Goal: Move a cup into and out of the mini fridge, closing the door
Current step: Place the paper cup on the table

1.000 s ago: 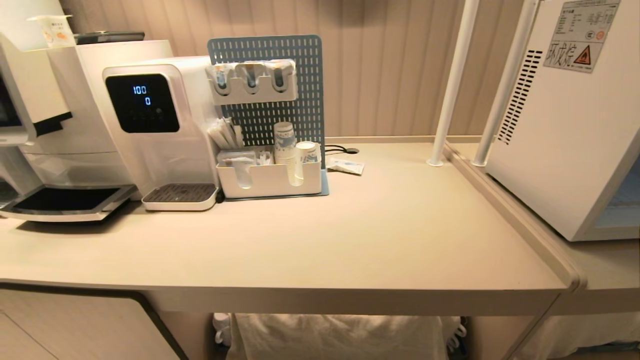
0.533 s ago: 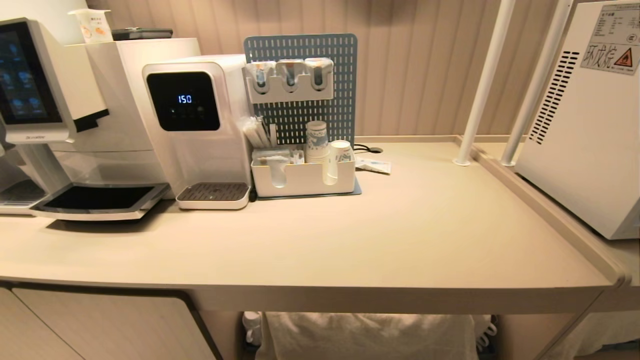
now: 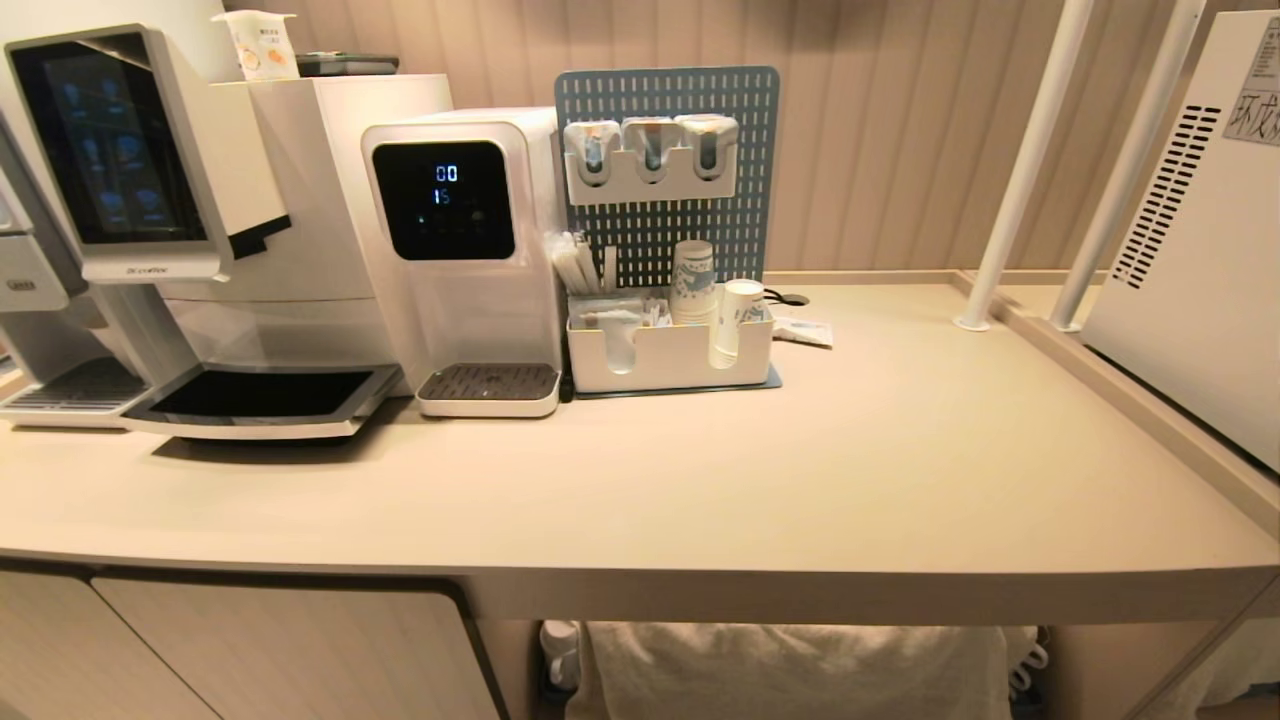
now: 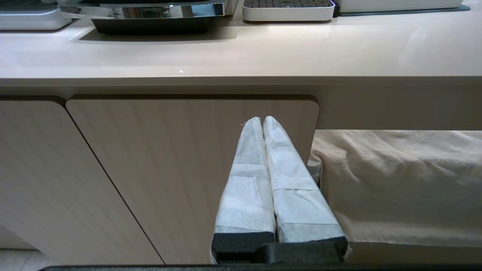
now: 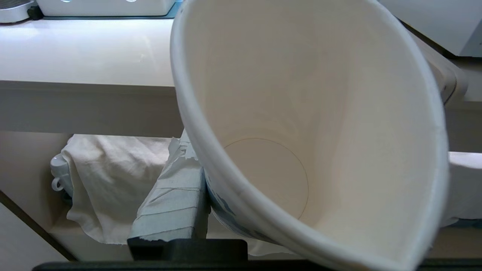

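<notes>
The cup [image 5: 301, 124], white paper with a blue print and an empty inside, sits clamped in the right gripper [image 5: 286, 210], one taped finger [image 5: 173, 203] against its wall, below the beige table [image 5: 75, 49] edge. The white organiser box [image 3: 668, 358] holds a nested cup stack [image 3: 692, 282]. The left gripper [image 4: 262, 120] jaws are pressed together, empty. The head view has swung left since earlier; the white mini fridge [image 3: 1200, 290] now sits nearer the frame's edge.
</notes>
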Controlling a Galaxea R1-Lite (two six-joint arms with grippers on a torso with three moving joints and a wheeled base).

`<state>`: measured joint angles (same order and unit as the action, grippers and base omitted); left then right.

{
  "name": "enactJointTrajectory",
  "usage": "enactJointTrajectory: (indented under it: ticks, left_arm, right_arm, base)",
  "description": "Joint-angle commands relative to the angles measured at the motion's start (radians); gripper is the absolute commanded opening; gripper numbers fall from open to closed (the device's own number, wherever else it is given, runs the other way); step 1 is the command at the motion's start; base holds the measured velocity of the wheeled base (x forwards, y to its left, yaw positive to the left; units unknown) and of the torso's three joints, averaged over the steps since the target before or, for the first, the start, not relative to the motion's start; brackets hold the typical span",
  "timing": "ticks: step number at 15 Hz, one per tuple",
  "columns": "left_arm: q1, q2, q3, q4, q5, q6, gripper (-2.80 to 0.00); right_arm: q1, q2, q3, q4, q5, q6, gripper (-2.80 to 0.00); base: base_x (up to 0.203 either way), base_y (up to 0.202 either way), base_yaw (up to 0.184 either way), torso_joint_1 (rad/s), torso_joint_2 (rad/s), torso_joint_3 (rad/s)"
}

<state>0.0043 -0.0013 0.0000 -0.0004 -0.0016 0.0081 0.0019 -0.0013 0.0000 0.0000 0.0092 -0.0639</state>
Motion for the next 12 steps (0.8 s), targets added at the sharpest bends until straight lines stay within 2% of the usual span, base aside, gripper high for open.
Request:
enactJointTrajectory:
  ticks: [1,4,6,9,12]
  left_arm:
    - [0.000,0.001,0.002,-0.001,0.000,0.000,-2.80]
    - [0.000,0.001,0.002,-0.001,0.000,0.000,-2.80]
    - [0.000,0.001,0.002,-0.001,0.000,0.000,-2.80]
    - [0.000,0.001,0.002,-0.001,0.000,0.000,-2.80]
    - [0.000,0.001,0.001,-0.001,0.000,0.000,-2.80]
  right_arm:
    - [0.000,0.001,0.000,0.002,-0.002,0.006,-2.80]
    - [0.000,0.002,-0.040,0.013,-0.004,0.032,-2.80]
    - [0.000,0.028,-0.187,0.158,0.019,0.078,-2.80]
    - [0.002,0.171,-0.450,0.436,0.110,0.132,-2.80]
    - [0.024,0.422,-0.587,0.526,0.232,0.186,-2.80]
  base:
    - [0.000,0.000,0.000,0.000,0.00,0.000]
    - [0.000,0.000,0.000,0.000,0.00,0.000]
    - [0.000,0.000,0.000,0.000,0.00,0.000]
    - [0.000,0.000,0.000,0.000,0.00,0.000]
    - [0.000,0.000,0.000,0.000,0.00,0.000]
